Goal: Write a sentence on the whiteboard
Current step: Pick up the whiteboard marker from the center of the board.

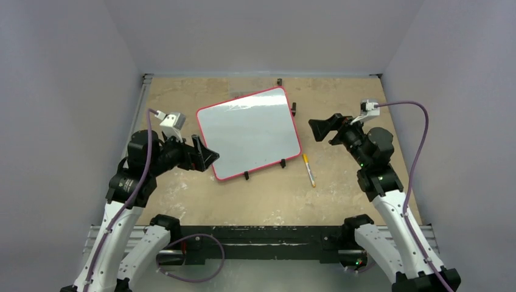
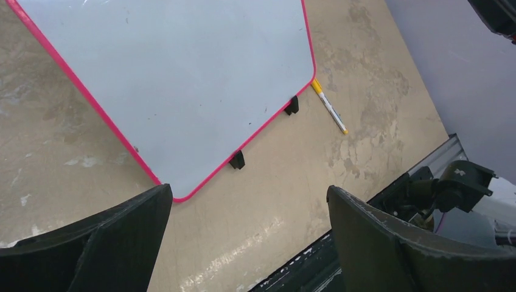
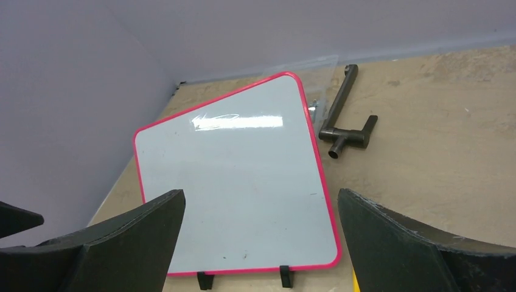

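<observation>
In the top view, the whiteboard is propped up on the tan table at the centre of the frame. It is turned slightly, so its lower left corner points down. Its face shows only glare near the upper edge. Small black clips sit along its lower rim. A marker with a yellow-orange cap lies just right of the board's lower right corner, apart from it. The left gripper hangs at the board's lower left corner with its fingers spread and nothing between them. The right gripper sits to the right of the board, also spread and empty.

In the left wrist view, the whiteboard fills the upper left. Two clips are on its lower right rim, and the marker lies just past the corner at centre right. The left gripper stands wide apart at the bottom of the frame, over bare table.

In the right wrist view, the whiteboard takes up the centre, with a bright reflection near its top. A black T-shaped bracket lies at its upper right. The right gripper is wide apart at the bottom, above the board's near edge and gripping nothing.
</observation>
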### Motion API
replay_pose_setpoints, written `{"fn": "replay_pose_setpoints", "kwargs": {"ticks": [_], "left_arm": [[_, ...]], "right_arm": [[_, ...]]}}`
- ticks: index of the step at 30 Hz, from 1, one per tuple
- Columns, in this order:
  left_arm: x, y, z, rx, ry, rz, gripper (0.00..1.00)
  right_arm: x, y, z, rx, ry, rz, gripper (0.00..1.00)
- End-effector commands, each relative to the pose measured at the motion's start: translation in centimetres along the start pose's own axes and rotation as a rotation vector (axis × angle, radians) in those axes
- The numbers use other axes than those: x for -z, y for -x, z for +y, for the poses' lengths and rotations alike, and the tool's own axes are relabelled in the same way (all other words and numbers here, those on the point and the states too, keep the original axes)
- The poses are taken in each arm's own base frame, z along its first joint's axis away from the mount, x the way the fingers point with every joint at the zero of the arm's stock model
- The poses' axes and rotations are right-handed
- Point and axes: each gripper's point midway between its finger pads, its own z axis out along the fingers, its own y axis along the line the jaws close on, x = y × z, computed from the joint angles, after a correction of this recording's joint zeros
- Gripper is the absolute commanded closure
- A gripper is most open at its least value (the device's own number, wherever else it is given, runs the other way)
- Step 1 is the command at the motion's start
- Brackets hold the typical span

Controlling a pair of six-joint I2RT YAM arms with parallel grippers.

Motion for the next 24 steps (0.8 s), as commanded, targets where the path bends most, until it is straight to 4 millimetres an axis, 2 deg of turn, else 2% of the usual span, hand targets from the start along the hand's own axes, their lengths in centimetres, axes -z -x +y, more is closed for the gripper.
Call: {"fn": "replay_pose_setpoints", "kwargs": {"ticks": [1,4,6,12,16,24], "left_arm": [[0.1,0.7,-1.7,-0.068,-0.083,-0.022,0.00],[0.1,0.6,-2.0,-0.069,-0.101,-0.017,0.00],[0.1,0.6,-2.1,-0.069,-0.107,-0.014,0.00],[0.1,0.5,-2.2,-0.068,-0.113,-0.010,0.01],[0.2,0.5,-2.2,-0.073,-0.112,-0.014,0.03],[0.2,0.5,-2.1,-0.074,-0.107,-0.011,0.04]], "right_arm": [[0.0,-0.1,-0.1,-0.026,-0.014,0.011,0.01],[0.6,-2.2,-1.8,-0.065,-0.112,0.102,0.01],[1.0,-4.2,-2.9,-0.098,-0.171,0.182,0.01],[2.1,-12.5,-7.6,-0.172,-0.424,0.443,0.01],[2.1,-16.5,-8.3,-0.156,-0.478,0.550,0.01],[2.4,-21.7,-10.0,-0.108,-0.570,0.700,0.21]]}}
